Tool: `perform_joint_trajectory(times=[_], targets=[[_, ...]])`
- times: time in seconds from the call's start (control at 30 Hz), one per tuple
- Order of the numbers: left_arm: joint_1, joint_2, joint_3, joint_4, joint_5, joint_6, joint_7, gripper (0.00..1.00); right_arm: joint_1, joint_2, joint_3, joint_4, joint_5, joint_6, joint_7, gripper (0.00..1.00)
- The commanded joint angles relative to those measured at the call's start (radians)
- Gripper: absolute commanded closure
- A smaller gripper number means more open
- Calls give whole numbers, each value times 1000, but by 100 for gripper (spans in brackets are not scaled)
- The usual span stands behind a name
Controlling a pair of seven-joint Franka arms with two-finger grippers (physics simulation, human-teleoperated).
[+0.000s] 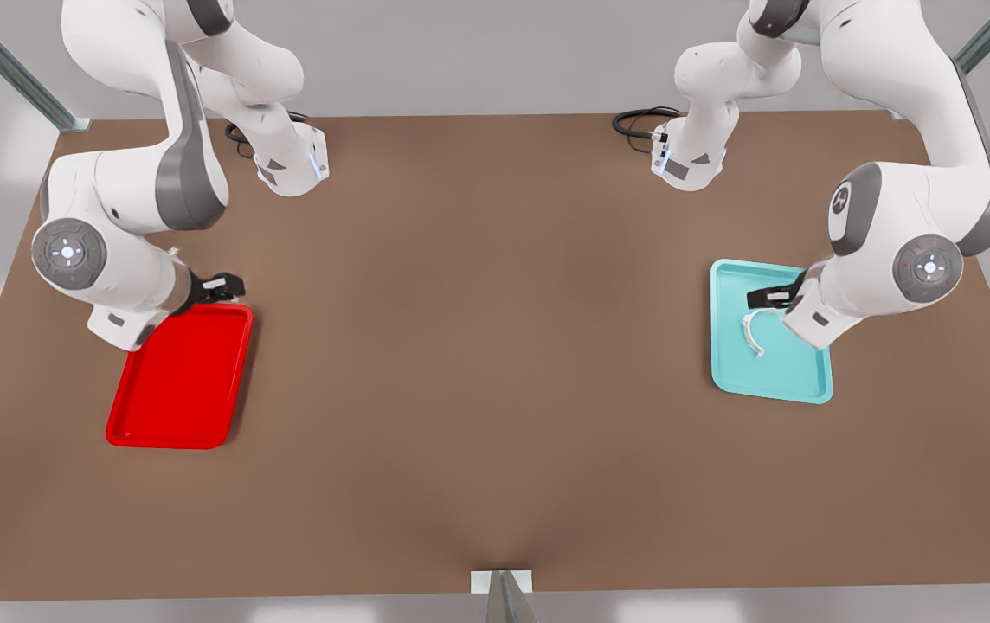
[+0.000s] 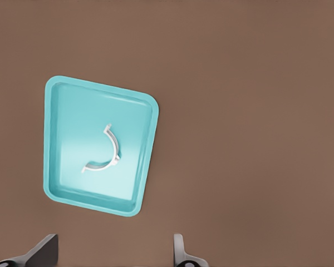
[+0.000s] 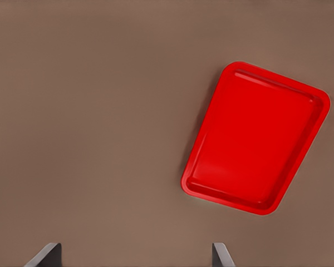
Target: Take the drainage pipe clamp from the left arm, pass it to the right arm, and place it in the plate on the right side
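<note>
- So the drainage pipe clamp (image 1: 753, 335) is just lying flat inside the teal tray (image 1: 806, 388), roughly mid-tray, on the front view's right. Nothing is touching it.
- In the left wrist view you get the clamp (image 2: 104, 152) as a white half-ring resting on the teal tray's (image 2: 67, 100) floor, apart from the rim on every side.
- The left arm (image 1: 910, 216) is the one on the front view's right, since its wrist camera looks down at the teal tray. Its left tool (image 1: 774, 297) hangs above the far end of that tray, just beyond the clamp and not in contact with it.
- That tool's fingers (image 2: 42, 253) are spread wide in the left wrist view, with bare worktop (image 2: 256, 111) between them, gripping nothing.
- The right arm (image 1: 123, 199) is on the front view's left. Its right tool (image 1: 220, 286) sits over the far edge of the plate (image 1: 201, 415), the red one.
- From the right wrist view, the fingers (image 3: 44, 257) are spread apart too, nothing between them, and the plate (image 3: 211, 183) has nothing in it.
- The two trays are well apart on the brown worktop (image 1: 478, 346), one on each side.
- Black cables (image 1: 638, 121) curl on the worktop by the arm bases at the far edge.
</note>
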Motion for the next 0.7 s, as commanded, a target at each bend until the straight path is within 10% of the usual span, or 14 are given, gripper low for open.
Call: perform_joint_trajectory(times=[0.0, 0.2, 0.67], targets=[[0, -1, 0, -2, 5, 90, -9, 0, -6, 0, -1, -1, 9, 85, -73, 0], [-1, 47, 144, -505, 3, 705, -6, 0, -49, 9, -9, 114, 31, -5, -196, 0], [59, 116, 190, -795, -117, 1118, 353, 0, -71, 12, -12, 102, 88, -40, -197, 0]])
